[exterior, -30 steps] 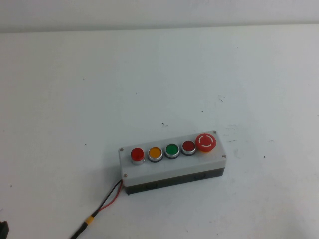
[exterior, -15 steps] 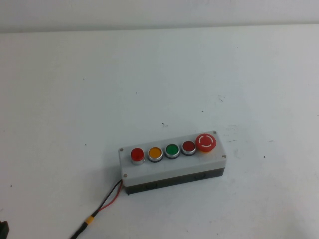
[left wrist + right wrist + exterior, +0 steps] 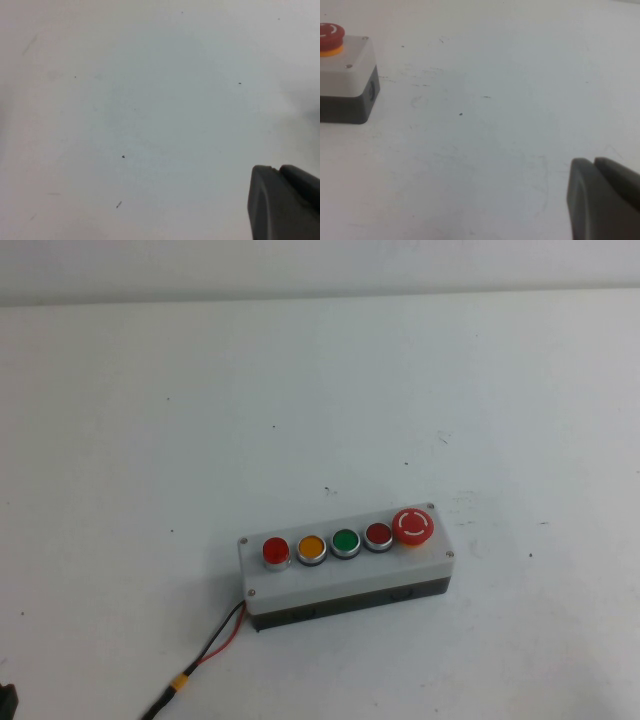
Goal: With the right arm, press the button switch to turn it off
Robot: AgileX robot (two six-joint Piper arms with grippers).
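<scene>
Button switch (image 3: 275, 551) glossy plastic, metal rim; table (image 3: 150, 440) matt white

The high view looks down at an angle from the robot's side onto the white table (image 3: 150, 440), taking in the whole grey five-button box (image 3: 345, 575) from well back. The right wrist view sits low and close to the table (image 3: 495, 125), catching only the box's end (image 3: 350, 80) with the large red mushroom button (image 3: 330, 35) — the one part shared with the high view (image 3: 414, 526). A dark corner of the right gripper (image 3: 602, 200) intrudes. The left wrist view faces bare tabletop (image 3: 150, 100) close up, box unseen — only a dark edge of the left gripper (image 3: 282, 205).
</scene>
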